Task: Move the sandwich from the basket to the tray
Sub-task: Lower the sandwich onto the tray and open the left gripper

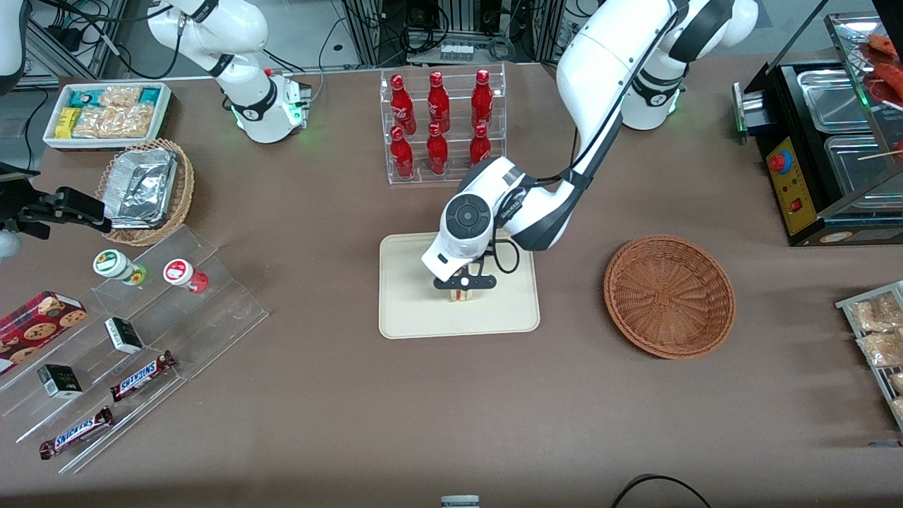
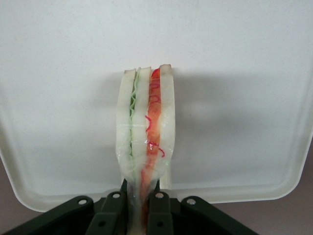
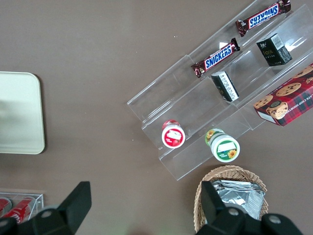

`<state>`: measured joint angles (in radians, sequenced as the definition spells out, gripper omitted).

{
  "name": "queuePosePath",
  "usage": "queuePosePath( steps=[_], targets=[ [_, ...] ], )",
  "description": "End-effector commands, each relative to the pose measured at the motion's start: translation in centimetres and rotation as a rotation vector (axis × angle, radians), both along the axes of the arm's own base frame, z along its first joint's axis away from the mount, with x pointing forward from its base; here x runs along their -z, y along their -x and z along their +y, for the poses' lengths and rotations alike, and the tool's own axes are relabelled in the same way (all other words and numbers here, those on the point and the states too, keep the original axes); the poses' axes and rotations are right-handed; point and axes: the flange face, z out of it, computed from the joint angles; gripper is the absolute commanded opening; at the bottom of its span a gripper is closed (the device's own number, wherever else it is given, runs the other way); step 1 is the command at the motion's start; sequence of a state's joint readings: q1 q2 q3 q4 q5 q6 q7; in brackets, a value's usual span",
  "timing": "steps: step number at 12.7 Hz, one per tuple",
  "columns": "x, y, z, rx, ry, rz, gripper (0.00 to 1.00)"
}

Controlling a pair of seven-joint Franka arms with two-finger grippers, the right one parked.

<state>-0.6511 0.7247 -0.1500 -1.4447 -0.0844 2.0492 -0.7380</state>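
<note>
Over the middle of the tray (image 1: 409,314), the gripper (image 1: 463,284) has its jaws clamped on the sandwich (image 2: 145,142), which stands on edge with its filling stripes showing. The wicker basket (image 1: 669,295) sits beside the tray on the worktop (image 1: 353,395), toward the working arm's end.

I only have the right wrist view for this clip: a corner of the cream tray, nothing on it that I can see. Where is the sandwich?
Observer: The sandwich is over the tray, clamped in the left arm's gripper.
Operator: Is anything left in the basket?
Observer: No. The reddish-brown basket shows only bare wicker; it sits toward the working arm's end of the table.
Operator: How is the sandwich gripped?
Observer: The wrist view shows the fingers pinching one end of it, with the red and green filling stripes facing the camera.
</note>
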Motion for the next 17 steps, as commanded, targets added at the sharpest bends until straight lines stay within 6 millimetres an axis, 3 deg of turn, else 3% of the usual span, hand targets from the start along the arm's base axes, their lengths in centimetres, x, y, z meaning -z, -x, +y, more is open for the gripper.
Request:
queuePosePath(
  steps=[1, 10, 11, 12, 13, 15, 17],
  targets=[
    [0.3, -1.1, -0.3, -0.021, 0.021, -0.022, 0.00],
    [1.8, -1.0, -0.9, -0.069, 0.013, -0.056, 0.00],
    [2.2, -1.0, -0.8, -0.081, 0.003, -0.056, 0.18],
    [2.3, -1.0, -0.8, -0.087, 0.000, -0.054, 0.77],
    [2.3, -1.0, -0.8, -0.081, -0.004, -0.060, 1.00],
    [1.6, -1.1, -0.8, -0.075, 0.001, -0.069, 1.00],
    [-0.8, -1.8, -0.5, -0.072, -0.003, -0.066, 1.00]
  ],
)
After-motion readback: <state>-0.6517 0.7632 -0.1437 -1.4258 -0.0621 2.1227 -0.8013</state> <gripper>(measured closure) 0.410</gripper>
